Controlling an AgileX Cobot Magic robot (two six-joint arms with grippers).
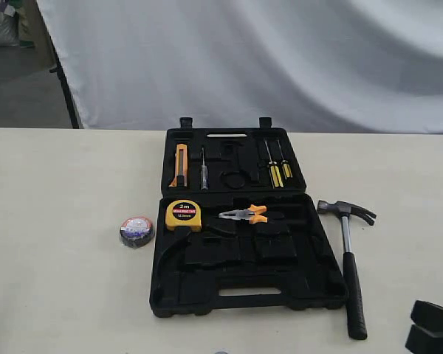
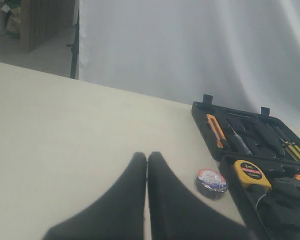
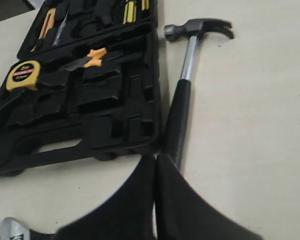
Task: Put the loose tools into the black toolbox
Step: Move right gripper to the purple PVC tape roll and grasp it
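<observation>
Black toolbox (image 1: 310, 284) open — hammer (image 1: 352, 287) beside edge

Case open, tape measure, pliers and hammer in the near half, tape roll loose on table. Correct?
Not the hammer: it lies on the table beside the black toolbox, outside it; the exterior view shows this. Tape measure and pliers are in, tape roll is loose.

Hammer (image 1: 349, 273) crowds black toolbox (image 1: 207, 306) (right edge); tape roll (image 1: 136, 231) unobstructed.

Pale table (image 1: 59, 295) — white cloth backdrop (image 1: 280, 59) behind; black stand leg (image 1: 66, 99) at left.
</observation>
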